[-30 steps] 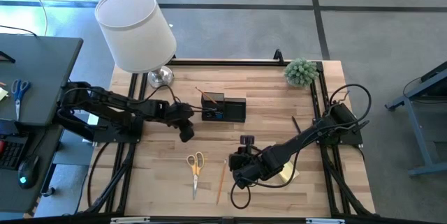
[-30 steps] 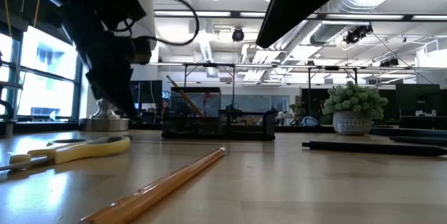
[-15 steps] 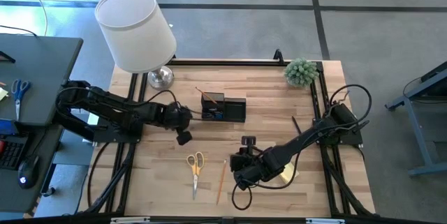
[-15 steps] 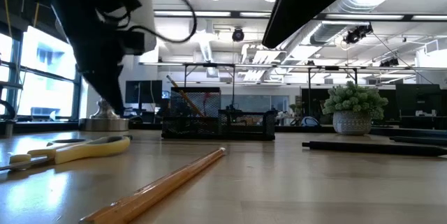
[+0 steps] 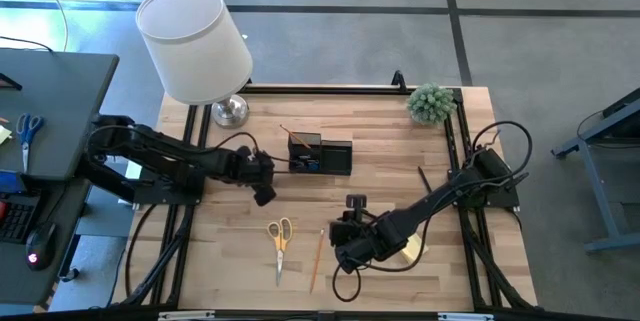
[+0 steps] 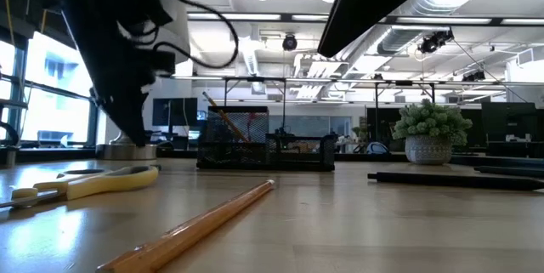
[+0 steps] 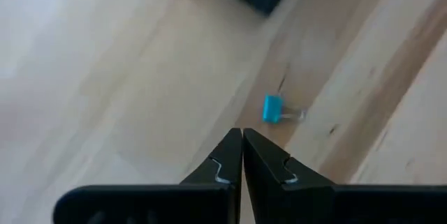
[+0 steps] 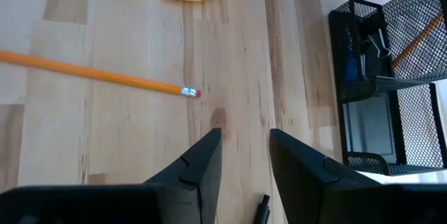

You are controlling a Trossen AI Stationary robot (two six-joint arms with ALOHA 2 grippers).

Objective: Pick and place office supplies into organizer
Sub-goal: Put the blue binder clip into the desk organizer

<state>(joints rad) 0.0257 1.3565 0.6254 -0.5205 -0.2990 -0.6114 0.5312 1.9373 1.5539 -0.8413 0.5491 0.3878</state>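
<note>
Left gripper (image 7: 242, 155) hovers just beside the organizer (image 5: 320, 154), fingers pressed together, holding nothing, with a blue clip (image 7: 272, 108) on the table right ahead. Right gripper (image 8: 242, 155), fingers spread, hangs near the pencil (image 8: 98, 75) and scissors (image 5: 280, 242), which lie well apart from the organizer.

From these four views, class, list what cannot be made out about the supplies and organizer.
- Sticky-note pad: high view, mostly hidden under the right arm.
- Organizer: right wrist view, cut off by the edge; contents too small in the high view.
- Blue clip: left wrist view, blurred.
</note>
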